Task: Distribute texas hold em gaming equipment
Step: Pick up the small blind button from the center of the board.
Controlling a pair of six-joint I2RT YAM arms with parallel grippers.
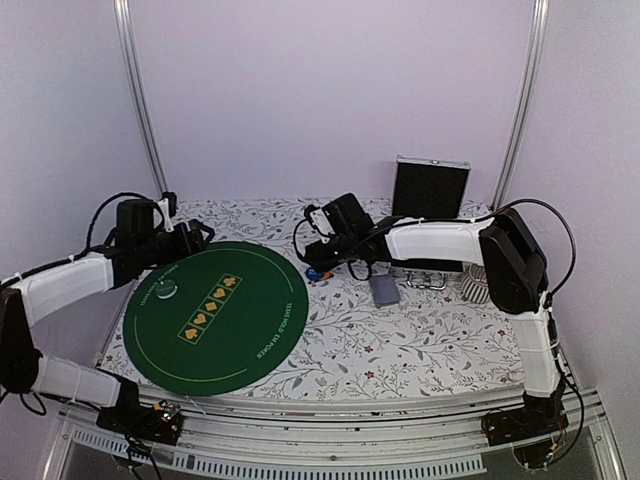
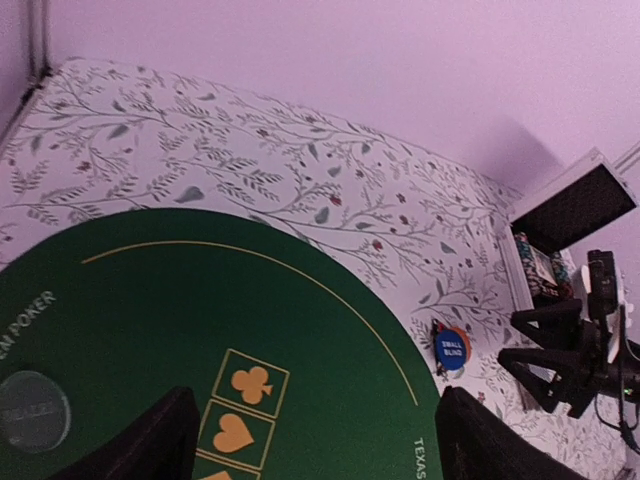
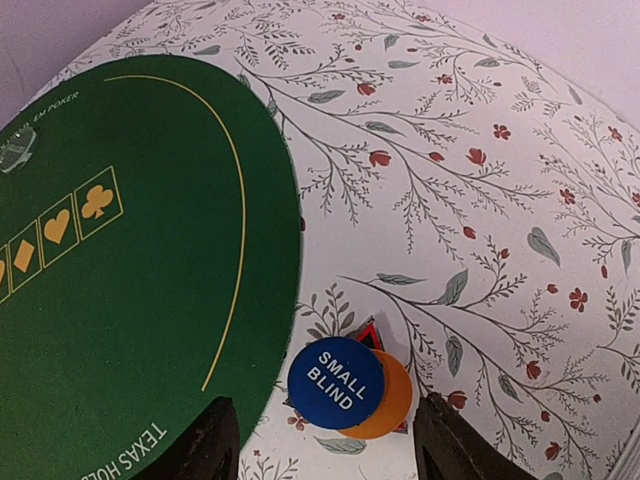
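The right pincer point(image 3: 322, 425) enters at 6 o'clock, its two dark fingers point(image 3: 210, 445) standing apart on either side of a blue disc point(image 3: 335, 383) lettered SMALL BLIND. This overlaps an orange disc point(image 3: 400, 400) at its 4 o'clock, and a dark red-edged triangular marker point(image 3: 370, 335) peeks out at its 12 o'clock. All three lie on the floral tabletop point(image 3: 480, 200), just beside the green mat point(image 3: 130, 300) at 9 o'clock.

A blue "SMALL BLIND" disc point(image 3: 335, 383) is laid overlapping an orange disc point(image 3: 397, 402), seemingly atop a red-edged triangular marker point(image 3: 370, 335), flat on the tabletop point(image 3: 480, 120).
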